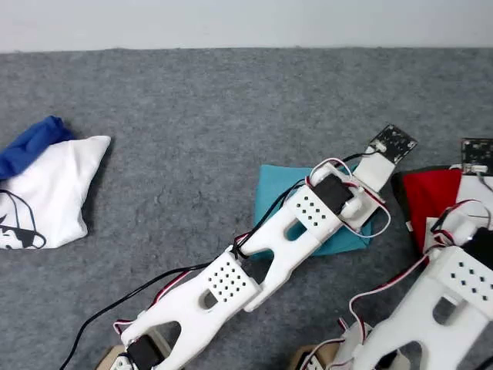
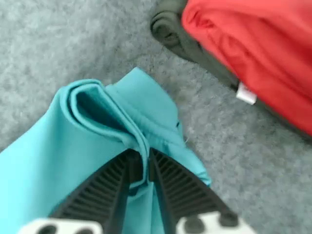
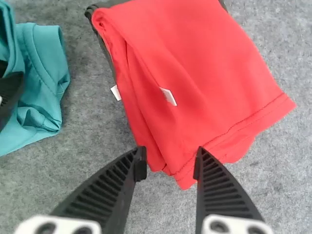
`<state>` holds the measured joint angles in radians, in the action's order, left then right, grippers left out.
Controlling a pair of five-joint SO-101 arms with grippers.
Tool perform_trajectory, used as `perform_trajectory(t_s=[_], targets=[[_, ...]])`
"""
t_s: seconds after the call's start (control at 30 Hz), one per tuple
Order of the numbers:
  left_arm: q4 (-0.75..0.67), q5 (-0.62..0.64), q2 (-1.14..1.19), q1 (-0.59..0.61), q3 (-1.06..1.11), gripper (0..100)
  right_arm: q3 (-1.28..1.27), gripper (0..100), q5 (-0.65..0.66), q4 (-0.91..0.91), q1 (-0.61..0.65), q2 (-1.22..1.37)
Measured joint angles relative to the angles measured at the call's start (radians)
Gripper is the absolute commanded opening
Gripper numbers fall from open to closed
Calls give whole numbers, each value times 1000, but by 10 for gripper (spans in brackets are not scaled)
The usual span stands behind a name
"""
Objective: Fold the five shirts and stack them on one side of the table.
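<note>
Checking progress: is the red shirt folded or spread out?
Folded: the red shirt lies as a compact, layered rectangle on a dark garment.

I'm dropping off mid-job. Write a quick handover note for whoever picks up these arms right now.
Left gripper: shut on a fold of the teal fabric shirt, mid-table.
Right gripper: open, hovering above the edge of the folded red shirt, which lies on a dark shirt at the right.
White printed shirt overlaps a blue shirt at the far left.
Done: two pairs piled apart.
Left: finish folding teal, gather all five on one side.
</note>
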<state>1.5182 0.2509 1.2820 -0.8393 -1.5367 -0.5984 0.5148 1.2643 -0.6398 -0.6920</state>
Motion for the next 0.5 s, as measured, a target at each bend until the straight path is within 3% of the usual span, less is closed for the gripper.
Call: perform_trajectory(t_s=[0.43,0.5], targets=[[-63,0,5,-5,-74,17,0,169,0,0,0,0],[-63,0,5,-3,-74,51,0,169,0,0,0,0]])
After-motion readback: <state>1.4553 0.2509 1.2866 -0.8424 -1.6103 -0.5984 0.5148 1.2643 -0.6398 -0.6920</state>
